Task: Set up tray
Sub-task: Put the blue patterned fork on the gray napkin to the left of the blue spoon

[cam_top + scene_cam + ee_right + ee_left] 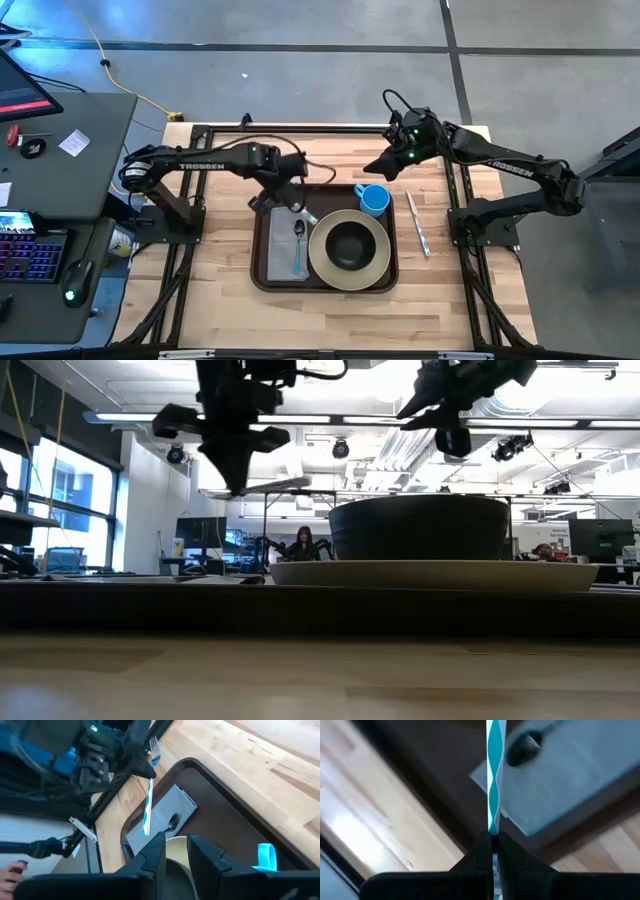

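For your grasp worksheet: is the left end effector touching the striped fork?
Touching. The left wrist view shows the left end effector shut on the fork handle.

smooth dark plastic tray [264, 262] – pale wood-grain table [220, 300] – matt grey napkin [283, 248]

left gripper [296, 203] fingers clamped, right gripper [377, 166] raised

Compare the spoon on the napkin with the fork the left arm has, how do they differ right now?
The spoon lies flat on the grey napkin inside the tray; the fork is off the tray, pinched in the left gripper. The spoon shows its bowl, the fork its tines. The fork visibly has a teal-and-white striped handle.
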{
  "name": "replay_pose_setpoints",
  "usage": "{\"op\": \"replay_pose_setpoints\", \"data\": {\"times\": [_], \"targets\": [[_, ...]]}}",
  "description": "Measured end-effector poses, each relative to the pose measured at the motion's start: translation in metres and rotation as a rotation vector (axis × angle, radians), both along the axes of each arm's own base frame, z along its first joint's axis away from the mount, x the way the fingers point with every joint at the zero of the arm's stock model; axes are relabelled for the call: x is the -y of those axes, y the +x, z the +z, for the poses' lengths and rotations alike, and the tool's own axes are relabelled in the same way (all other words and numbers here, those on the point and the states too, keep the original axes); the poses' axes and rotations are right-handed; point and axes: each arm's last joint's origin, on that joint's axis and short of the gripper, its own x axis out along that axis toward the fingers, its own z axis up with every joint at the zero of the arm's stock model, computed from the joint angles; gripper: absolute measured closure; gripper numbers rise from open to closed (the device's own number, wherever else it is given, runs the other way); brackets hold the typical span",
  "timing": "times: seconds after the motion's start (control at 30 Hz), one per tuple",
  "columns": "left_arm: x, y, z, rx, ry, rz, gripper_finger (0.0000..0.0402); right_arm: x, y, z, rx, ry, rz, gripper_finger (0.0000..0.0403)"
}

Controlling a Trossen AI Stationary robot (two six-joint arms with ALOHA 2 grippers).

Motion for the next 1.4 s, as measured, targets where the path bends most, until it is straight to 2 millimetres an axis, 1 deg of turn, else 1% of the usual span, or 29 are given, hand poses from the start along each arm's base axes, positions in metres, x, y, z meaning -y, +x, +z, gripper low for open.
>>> {"op": "replay_pose_setpoints", "data": {"times": [0.13, 0.4, 0.47, 0.57, 0.73, 0.97, 1.03, 1.27, 1.4], "targets": [[0.016, -0.003, -0.011, -0.058, 0.003, -0.090, 0.0365, -0.001, 0.000, 0.000, 0.016, -0.018, 0.067, 0.0331], [0.051, -0.014, -0.043, -0.177, 0.024, -0.382, 0.0365, -0.003, -0.002, -0.002, 0.003, -0.045, 0.127, 0.0332], [0.057, -0.016, -0.050, -0.183, 0.021, -0.411, 0.0361, -0.004, -0.002, -0.003, -0.006, -0.039, 0.141, 0.0331], [0.065, -0.014, -0.059, -0.147, 0.052, -0.437, 0.0354, -0.005, -0.004, -0.005, -0.017, -0.020, 0.163, 0.0332], [0.074, -0.006, -0.066, -0.069, 0.081, -0.460, 0.0363, -0.007, -0.006, -0.007, -0.042, 0.015, 0.192, 0.0332], [0.074, -0.001, -0.079, -0.112, 0.062, -0.523, 0.0356, -0.013, -0.013, -0.005, -0.057, 0.037, 0.204, 0.0332], [0.075, 0.003, -0.082, -0.085, 0.057, -0.538, 0.0355, -0.015, -0.016, -0.003, -0.061, 0.035, 0.201, 0.0332], [0.078, 0.009, -0.105, -0.147, 0.030, -0.565, 0.0355, -0.022, -0.021, 0.001, -0.079, 0.043, 0.168, 0.0332], [0.078, 0.011, -0.107, -0.141, 0.040, -0.574, 0.0353, -0.024, -0.023, 0.002, -0.088, 0.053, 0.152, 0.0332]]}}
